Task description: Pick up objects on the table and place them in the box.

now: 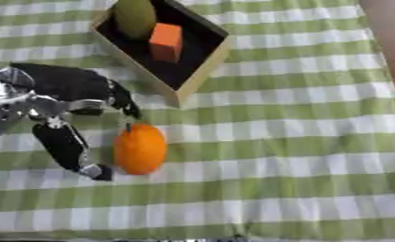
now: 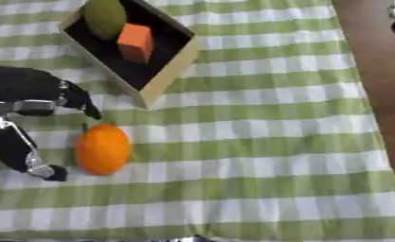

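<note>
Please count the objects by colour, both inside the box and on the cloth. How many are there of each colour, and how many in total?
Orange: 2, the block in the box and the round fruit on the cloth
Green: 1, the fruit in the box
Total: 3

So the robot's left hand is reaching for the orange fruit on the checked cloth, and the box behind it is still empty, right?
Not quite. The box is not empty: the left eye view shows an orange block and a green fruit already inside it. The rest holds: the left hand is open beside the orange fruit on the checked cloth.
</note>
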Robot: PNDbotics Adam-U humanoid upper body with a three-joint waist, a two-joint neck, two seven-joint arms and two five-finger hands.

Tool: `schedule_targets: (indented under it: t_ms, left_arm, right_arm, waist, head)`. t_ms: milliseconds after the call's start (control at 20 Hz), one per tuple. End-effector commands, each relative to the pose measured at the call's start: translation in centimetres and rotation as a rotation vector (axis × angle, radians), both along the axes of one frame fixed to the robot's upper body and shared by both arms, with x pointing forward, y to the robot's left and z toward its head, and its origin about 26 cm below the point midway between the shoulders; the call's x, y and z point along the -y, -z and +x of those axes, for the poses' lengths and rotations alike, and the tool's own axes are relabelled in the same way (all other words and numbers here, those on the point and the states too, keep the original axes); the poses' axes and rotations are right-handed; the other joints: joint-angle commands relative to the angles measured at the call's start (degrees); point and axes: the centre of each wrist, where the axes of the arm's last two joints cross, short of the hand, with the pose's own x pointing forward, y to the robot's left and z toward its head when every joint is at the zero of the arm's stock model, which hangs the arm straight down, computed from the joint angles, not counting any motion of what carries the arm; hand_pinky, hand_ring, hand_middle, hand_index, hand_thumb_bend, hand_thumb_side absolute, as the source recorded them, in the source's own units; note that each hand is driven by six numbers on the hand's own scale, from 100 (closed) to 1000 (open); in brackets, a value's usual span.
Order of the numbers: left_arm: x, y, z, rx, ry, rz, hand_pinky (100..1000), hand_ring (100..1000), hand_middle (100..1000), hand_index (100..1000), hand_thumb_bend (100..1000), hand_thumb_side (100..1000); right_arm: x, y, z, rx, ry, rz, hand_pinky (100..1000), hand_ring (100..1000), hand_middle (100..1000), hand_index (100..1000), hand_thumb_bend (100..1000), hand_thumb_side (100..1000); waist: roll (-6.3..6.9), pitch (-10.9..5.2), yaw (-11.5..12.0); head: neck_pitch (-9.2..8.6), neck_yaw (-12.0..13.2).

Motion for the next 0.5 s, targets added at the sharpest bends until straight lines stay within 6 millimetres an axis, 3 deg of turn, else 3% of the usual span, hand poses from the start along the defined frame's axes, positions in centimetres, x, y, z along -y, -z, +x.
schedule_targets:
  t_ms: [50,150,250,300,400,500]
  left_arm:
    - [0.3,0.1,0.8,0.008,0.000,0.019,836,814,760,878,557,358]
    - [0.4,0.6,1.3,0.002,-0.003,0.030,821,803,749,868,502,338]
    - [0.6,1.0,1.7,-0.008,-0.011,0.025,783,759,699,825,270,262]
    - [0.6,1.0,1.8,-0.006,-0.015,0.008,759,732,665,799,197,248]
    - [0.7,1.1,1.9,0.000,-0.024,-0.042,707,686,625,765,100,247]
    - [0.7,0.9,1.8,0.021,-0.034,-0.101,668,640,581,719,100,217]
  right_arm:
    - [-0.1,-1.0,-0.3,0.025,-0.010,-0.013,942,926,759,895,100,493]
    - [-0.1,-1.0,-0.3,0.026,-0.009,-0.009,942,926,759,896,100,494]
    - [0.0,-0.9,-0.3,0.024,-0.008,-0.007,942,927,759,896,100,493]
    - [0.0,-0.9,-0.3,0.023,-0.008,-0.006,942,927,759,896,100,493]
    - [0.0,-0.8,-0.3,0.020,-0.007,-0.002,943,927,759,896,100,494]
    - [0.0,-0.8,-0.3,0.018,-0.005,0.002,943,927,759,897,100,493]
  waist:
    - [0.81,-1.84,-0.15]
    - [0.82,-1.83,-0.20]
    - [0.81,-1.84,-0.23]
    - [0.78,-1.83,-0.24]
    - [0.76,-1.83,-0.23]
    - [0.75,-1.85,-0.17]
  head:
    - [0.37,0.10]
    - [0.41,0.14]
    - [0.43,0.20]
    - [0.41,0.18]
    - [0.38,0.10]
    - [0.31,0.03]
